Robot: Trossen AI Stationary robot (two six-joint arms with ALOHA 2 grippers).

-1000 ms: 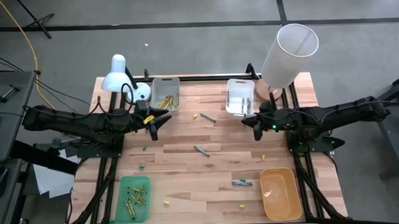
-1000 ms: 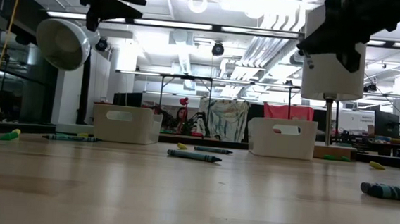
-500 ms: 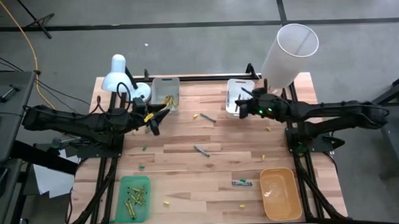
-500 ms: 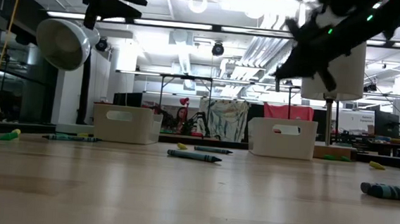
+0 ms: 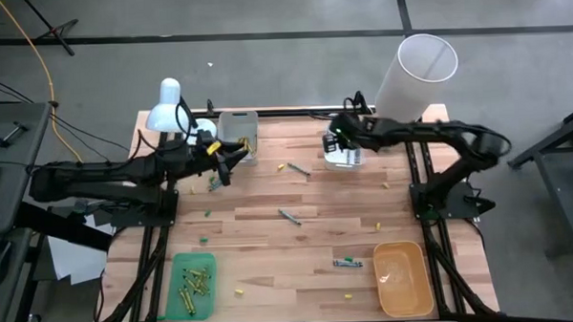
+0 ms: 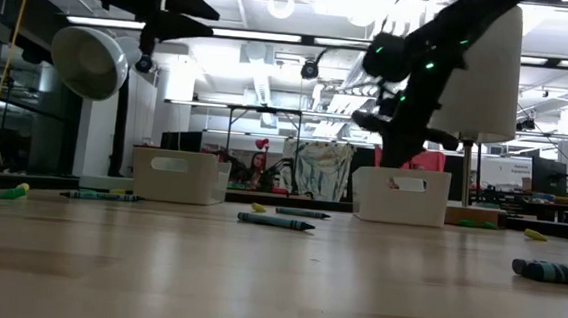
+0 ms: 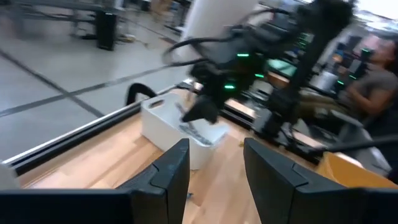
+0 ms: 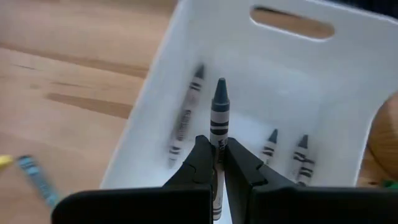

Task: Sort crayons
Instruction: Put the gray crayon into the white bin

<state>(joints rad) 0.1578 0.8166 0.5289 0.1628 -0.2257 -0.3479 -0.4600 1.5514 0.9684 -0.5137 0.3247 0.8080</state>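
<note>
My right gripper is shut on a grey crayon and hangs above the white tray at the table's far side, right of the middle. Three grey crayons lie on that tray's floor. My left gripper stands open with nothing between its fingers, in the air beside the grey tray, which holds yellow crayons. Loose crayons rest flat on the wood: a grey one, teal ones and one near the far middle. My right gripper pinches the grey crayon's wrapped shaft, toward its blunt end, between its two fingers. The fingers slant down from the table's right side and run along the crayon. Its pointed tip sticks out past the fingertips, clear above the tray's floor.
A green tray with green and yellow crayons sits at the near left, an orange tray at the near right. A white desk lamp and a tall white cylinder stand at the far edge. Small yellow bits dot the wood.
My right gripper has swung from the right side toward the table's far edge, come down and tipped steeply downward, ending over the white tray with the grey crayon still between its fingers. My left gripper has shifted a little toward the far edge, staying open.
</note>
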